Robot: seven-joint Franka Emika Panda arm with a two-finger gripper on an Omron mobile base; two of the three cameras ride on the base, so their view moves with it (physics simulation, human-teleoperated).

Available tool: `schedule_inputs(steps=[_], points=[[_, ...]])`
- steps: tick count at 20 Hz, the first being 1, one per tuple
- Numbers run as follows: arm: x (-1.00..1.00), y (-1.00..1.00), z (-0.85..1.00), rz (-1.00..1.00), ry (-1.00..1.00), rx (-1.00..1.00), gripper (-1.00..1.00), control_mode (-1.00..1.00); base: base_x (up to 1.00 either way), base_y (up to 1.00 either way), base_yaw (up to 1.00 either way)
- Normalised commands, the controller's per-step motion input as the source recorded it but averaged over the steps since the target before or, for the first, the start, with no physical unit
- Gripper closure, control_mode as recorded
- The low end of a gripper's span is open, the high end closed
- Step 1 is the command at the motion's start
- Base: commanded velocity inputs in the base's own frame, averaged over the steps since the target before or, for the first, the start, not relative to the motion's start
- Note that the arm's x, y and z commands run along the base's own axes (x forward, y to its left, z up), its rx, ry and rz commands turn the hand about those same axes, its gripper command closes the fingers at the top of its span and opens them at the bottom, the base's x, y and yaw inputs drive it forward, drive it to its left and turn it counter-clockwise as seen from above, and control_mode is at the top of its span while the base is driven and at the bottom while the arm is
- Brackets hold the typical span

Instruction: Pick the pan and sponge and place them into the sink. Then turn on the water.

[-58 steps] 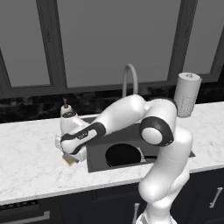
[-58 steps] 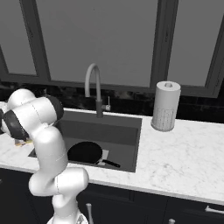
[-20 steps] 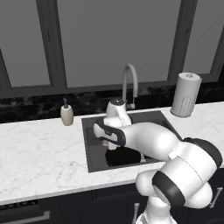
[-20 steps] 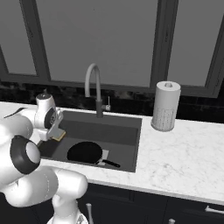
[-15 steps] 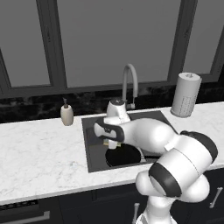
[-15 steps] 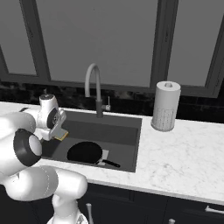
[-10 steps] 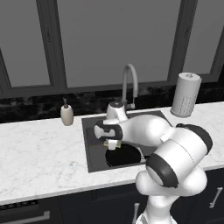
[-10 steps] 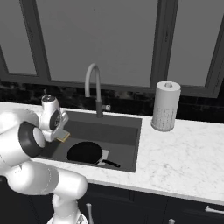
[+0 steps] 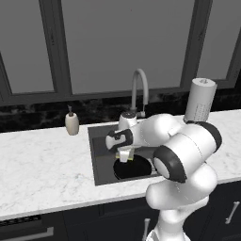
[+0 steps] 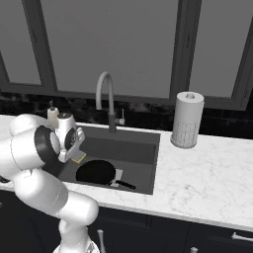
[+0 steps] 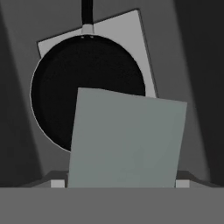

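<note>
Over the left part of the sink [image 9: 101, 141], the gripper [image 9: 124, 156] is clamped on the sponge [image 9: 124, 156], grey top filling the hand view between the fingers. Just right and below, the pan [image 9: 136, 168] lies on the basin floor, handle pointing right.

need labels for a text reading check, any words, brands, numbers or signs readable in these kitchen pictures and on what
None: no readable text in any view.
Beige soap dispenser bottle: blank.
White paper towel roll: only a fine dotted texture, no letters.
Round black frying pan, grey-topped sponge, dark grey sink basin, grey gooseneck faucet: unmarked.
</note>
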Motion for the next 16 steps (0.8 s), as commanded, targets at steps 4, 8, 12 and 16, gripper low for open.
schedule_inputs(steps=[4, 8, 12, 16], points=[[0.22, -0.03, -0.36, -0.04, 0.0, -0.03, 1.0, -1.0, 0.0, 0.0, 0.0], [0.22, 0.0, -0.31, -0.04, 0.0, -0.02, 1.0, -1.0, 0.0, 0.0, 0.0], [0.24, 0.0, -0.38, -0.04, 0.0, -0.03, 1.0, -1.0, 0.0, 0.0, 0.0], [0.21, 0.0, -0.36, -0.04, 0.0, -0.02, 1.0, -1.0, 0.0, 0.0, 0.0]])
